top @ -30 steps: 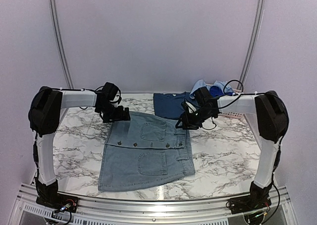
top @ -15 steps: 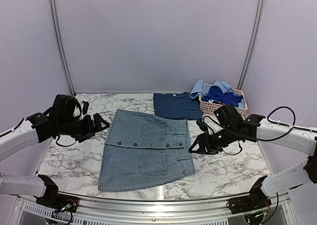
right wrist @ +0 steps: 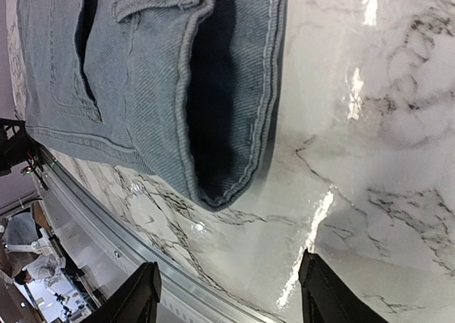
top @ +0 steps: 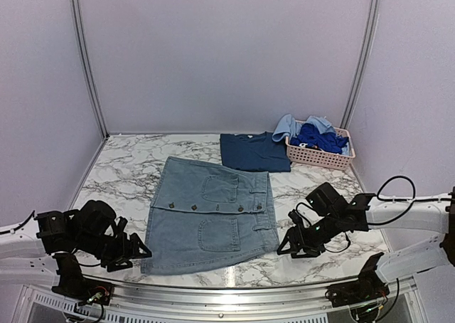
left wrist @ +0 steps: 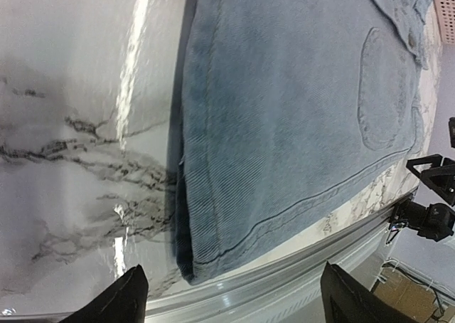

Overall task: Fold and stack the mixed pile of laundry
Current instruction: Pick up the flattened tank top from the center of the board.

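Denim skirt (top: pixel 210 213) lies flat on counter (top: pixel 311 174); left tool (top: pixel 134 255) and right tool (top: pixel 288 241) (both low by its near corners) have fingers apart.

The light-blue denim garment (top: pixel 210 220) lay flat, pockets up, its near corners just ahead of the left fingers (left wrist: pixel 124 298) and right fingers (right wrist: pixel 327 298). A folded navy shirt (top: pixel 252 152) and bunched blue clothes (top: pixel 313 134) lay well beyond.
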`<state>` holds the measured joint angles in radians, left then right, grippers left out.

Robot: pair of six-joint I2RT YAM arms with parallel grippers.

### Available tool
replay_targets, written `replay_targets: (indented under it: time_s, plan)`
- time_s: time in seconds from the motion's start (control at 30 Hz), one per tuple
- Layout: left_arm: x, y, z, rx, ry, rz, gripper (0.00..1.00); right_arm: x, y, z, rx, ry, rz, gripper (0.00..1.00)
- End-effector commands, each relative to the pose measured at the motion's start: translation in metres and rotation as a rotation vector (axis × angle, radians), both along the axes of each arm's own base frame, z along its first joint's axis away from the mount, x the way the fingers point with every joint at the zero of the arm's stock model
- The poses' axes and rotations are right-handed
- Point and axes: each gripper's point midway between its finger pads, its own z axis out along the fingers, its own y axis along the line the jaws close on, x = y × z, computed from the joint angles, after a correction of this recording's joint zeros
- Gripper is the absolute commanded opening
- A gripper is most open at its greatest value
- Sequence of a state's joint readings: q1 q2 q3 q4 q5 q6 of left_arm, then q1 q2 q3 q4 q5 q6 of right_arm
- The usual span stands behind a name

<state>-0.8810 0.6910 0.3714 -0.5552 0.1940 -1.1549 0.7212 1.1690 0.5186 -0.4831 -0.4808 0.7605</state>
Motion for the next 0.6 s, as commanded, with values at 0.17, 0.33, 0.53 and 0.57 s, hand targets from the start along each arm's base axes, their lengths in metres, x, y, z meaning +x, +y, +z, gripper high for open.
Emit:
replay_targets:
  time_s: [0.17,0.33,0.53,0.57]
  plan:
    - [-0.023,0.005,-0.029,0.088,0.123,0.021,0.76,0.019,0.025,-0.005,0.074,-0.005,-0.038,0.57]
    - [-0.026,-0.002,-0.039,0.058,0.156,0.017,0.64,0.022,0.026,-0.015,0.062,0.001,-0.045,0.57]
    - [-0.027,-0.004,-0.046,0.065,0.165,0.006,0.51,0.028,0.030,-0.018,0.065,-0.011,-0.042,0.54]
    - [-0.026,-0.004,-0.047,0.063,0.162,0.008,0.47,0.029,0.032,-0.018,0.066,-0.010,-0.036,0.50]
